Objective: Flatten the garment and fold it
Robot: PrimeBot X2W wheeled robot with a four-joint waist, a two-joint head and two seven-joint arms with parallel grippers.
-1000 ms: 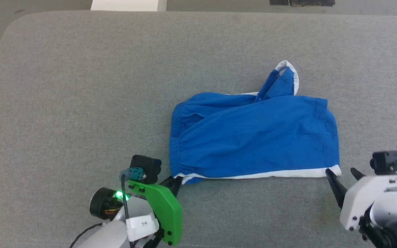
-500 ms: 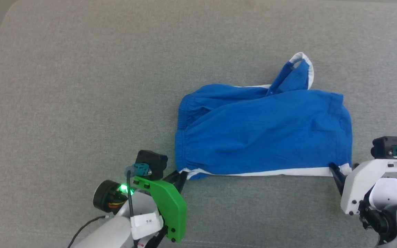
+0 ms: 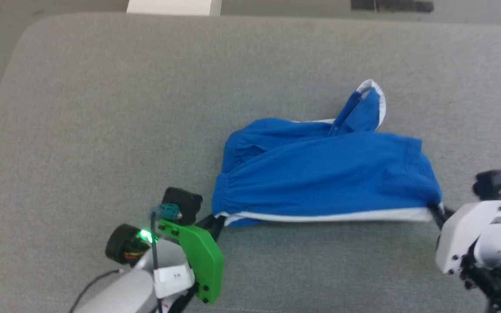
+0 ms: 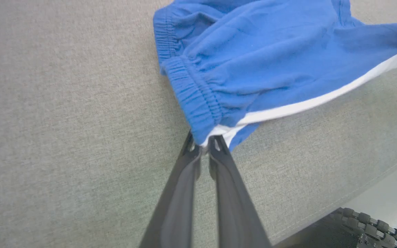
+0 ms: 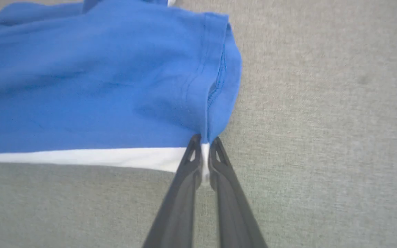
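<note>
Your left hand point(image 4: 203, 146) and right hand point(image 5: 204, 148) each pinch a near corner of the garment point(image 3: 328, 174); pull apart evenly.

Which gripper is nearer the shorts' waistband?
Left. The left gripper pinches the shorts right at the near end of the waistband. The right gripper pinches the shorts' opposite end, away from it.
</note>
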